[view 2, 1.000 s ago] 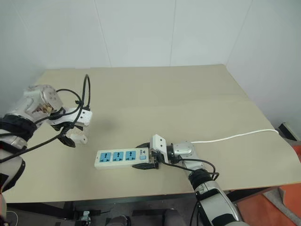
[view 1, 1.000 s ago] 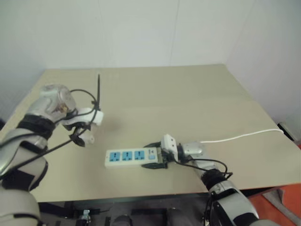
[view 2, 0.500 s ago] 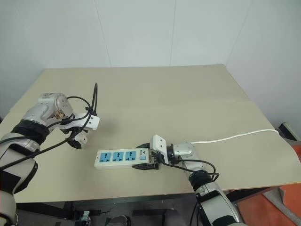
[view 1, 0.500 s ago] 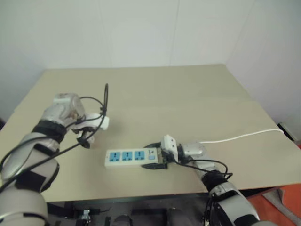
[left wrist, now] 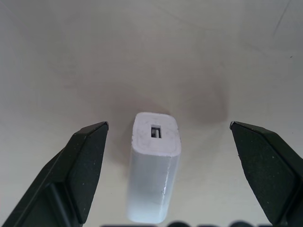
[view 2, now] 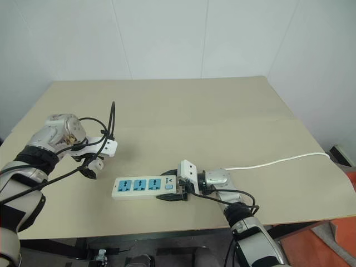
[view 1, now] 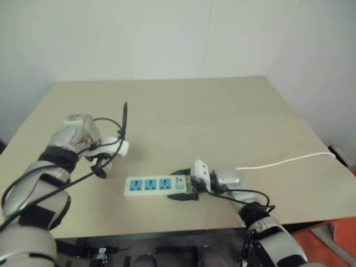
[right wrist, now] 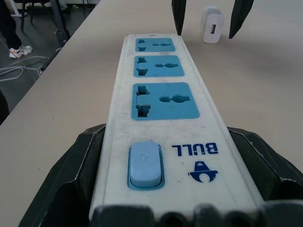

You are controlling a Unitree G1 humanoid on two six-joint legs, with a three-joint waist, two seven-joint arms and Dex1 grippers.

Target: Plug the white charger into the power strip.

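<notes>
Low in the middle of the head frames, the strip (view 2: 146, 187) is seen lying flat on the tan bench (view 2: 222, 117), its three blue sockets in a row and its switch end turned toward the right of the frame. That end is clasped by the right gripper (view 2: 173, 191); in the right wrist view its black jaws are pressed against both long sides of the strip (right wrist: 163, 118) beside the blue switch (right wrist: 146, 164), so the strip is firmly grasped. A thin white cord (view 2: 278, 162) is trailed from behind the gripper toward the right edge of the bench.

To the left of the strip, and apart from it, the left gripper (view 2: 92, 167) is pointed steeply down at the bench. In the left wrist view the charger (left wrist: 154, 170) is found on the bench between the two black jaws, a small slot showing in its near end. Clear gaps are left on both sides, so the jaws are spread wide and nothing is gripped. The same charger (right wrist: 212, 25) is seen in the right wrist view, beyond the far end of the strip, framed by the two dark fingertips (right wrist: 178, 16) of the left gripper
</notes>
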